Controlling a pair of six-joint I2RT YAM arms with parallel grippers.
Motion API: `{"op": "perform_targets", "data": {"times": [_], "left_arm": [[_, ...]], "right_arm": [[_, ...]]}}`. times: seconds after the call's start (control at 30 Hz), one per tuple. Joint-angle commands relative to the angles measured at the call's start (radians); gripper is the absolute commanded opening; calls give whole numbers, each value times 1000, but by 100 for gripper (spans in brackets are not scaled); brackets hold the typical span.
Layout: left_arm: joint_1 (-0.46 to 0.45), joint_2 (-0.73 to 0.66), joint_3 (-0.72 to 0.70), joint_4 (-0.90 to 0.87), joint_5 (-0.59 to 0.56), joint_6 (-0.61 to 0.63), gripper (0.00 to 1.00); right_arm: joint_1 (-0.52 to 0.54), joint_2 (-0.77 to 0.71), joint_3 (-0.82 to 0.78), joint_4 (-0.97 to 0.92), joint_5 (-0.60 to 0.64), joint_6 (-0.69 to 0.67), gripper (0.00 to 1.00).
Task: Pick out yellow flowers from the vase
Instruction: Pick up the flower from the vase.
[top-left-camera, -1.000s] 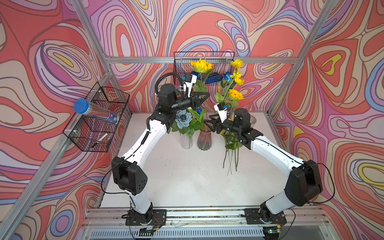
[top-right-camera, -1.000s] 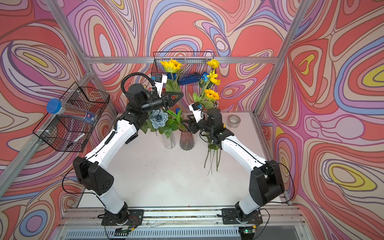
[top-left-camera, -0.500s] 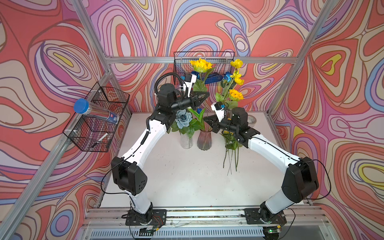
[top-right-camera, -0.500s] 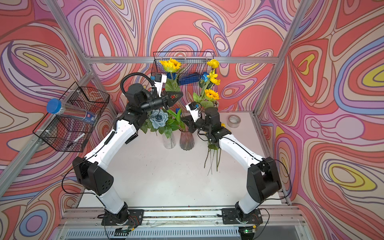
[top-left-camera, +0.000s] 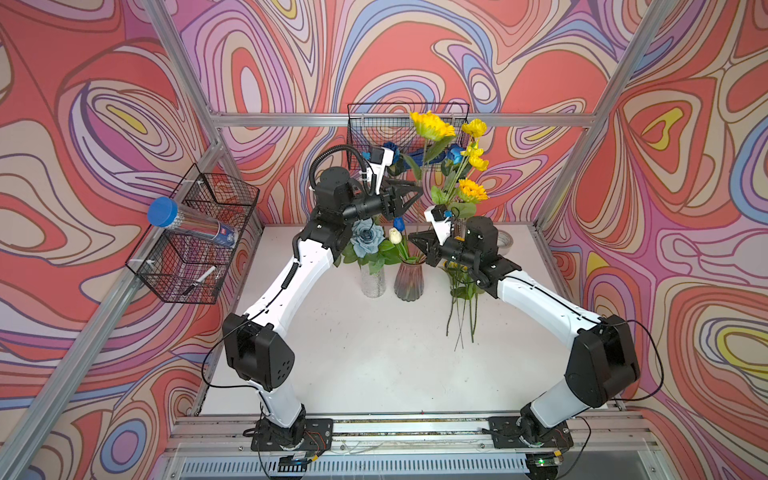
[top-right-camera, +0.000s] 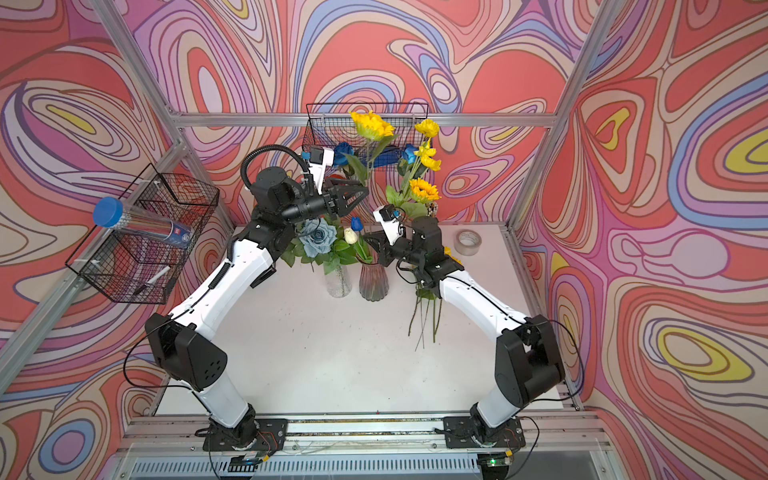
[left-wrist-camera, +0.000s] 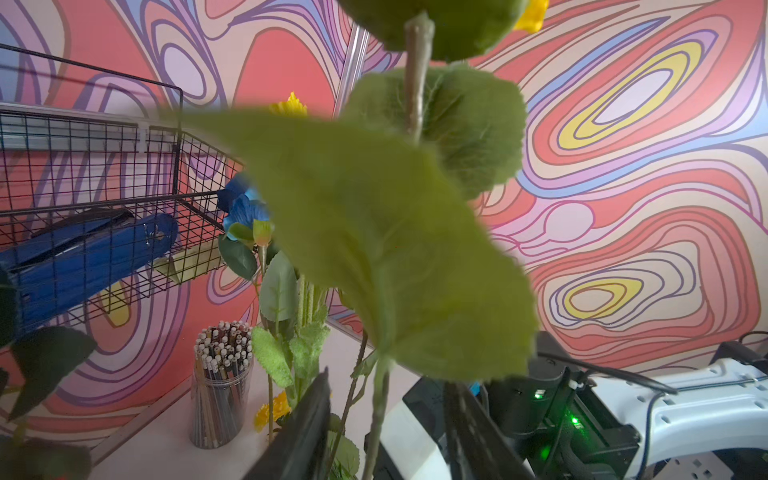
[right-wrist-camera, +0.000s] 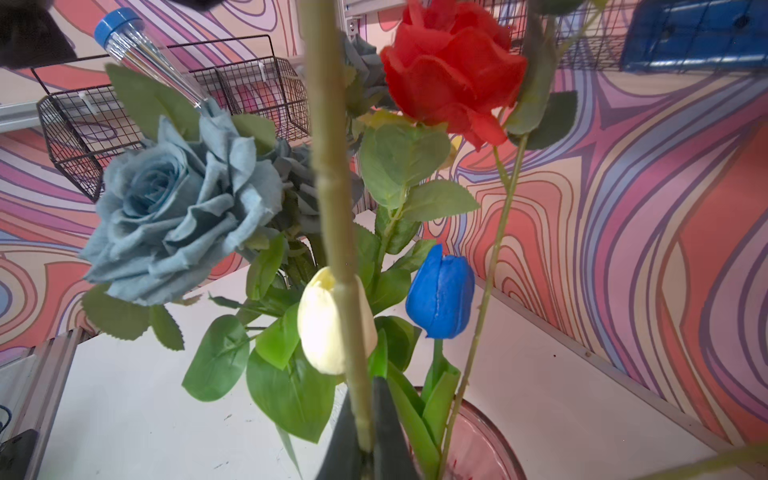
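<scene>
A yellow sunflower (top-left-camera: 432, 124) rises on a long green stem (right-wrist-camera: 332, 174) from the pink vase (top-left-camera: 409, 280). My right gripper (top-left-camera: 412, 240) is shut on that stem just above the vase rim; in the right wrist view the stem sits pinched between the jaws of the right gripper (right-wrist-camera: 363, 397). Higher up, my left gripper (top-left-camera: 419, 192) is open. In the left wrist view the left gripper (left-wrist-camera: 386, 424) has the stem (left-wrist-camera: 379, 419) loose between its fingers (left-wrist-camera: 309, 424). More yellow flowers (top-left-camera: 473, 190) lean at the back right, with their stem ends on the table.
A clear vase (top-left-camera: 373, 283) with a grey-blue rose (top-left-camera: 365, 239) stands left of the pink vase, which also holds a white tulip (right-wrist-camera: 328, 324), a blue tulip (right-wrist-camera: 440, 291) and a red rose (right-wrist-camera: 449, 70). Also present: a pencil jar (left-wrist-camera: 220, 390), a tape roll (top-right-camera: 467, 243) and wire baskets (top-left-camera: 195, 241).
The right gripper moved in and shut on the sunflower stem. The left gripper then opened and let go of it. The sunflower head swung to the right.
</scene>
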Motion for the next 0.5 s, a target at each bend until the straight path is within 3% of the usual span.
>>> {"op": "perform_targets", "data": {"times": [0.0,0.2,0.47], "left_arm": [[-3,-29,-2,14,-8,2,62],[-3,-113,-64,-6,-96,36,70],[-3,-294,-260,-11,-261,108,80]], "right_arm": [[2,-49,-10,22,2,10,0],[2,-113,4,10,0,16,0],[4,-239,-8,12,-19,46,0]]}}
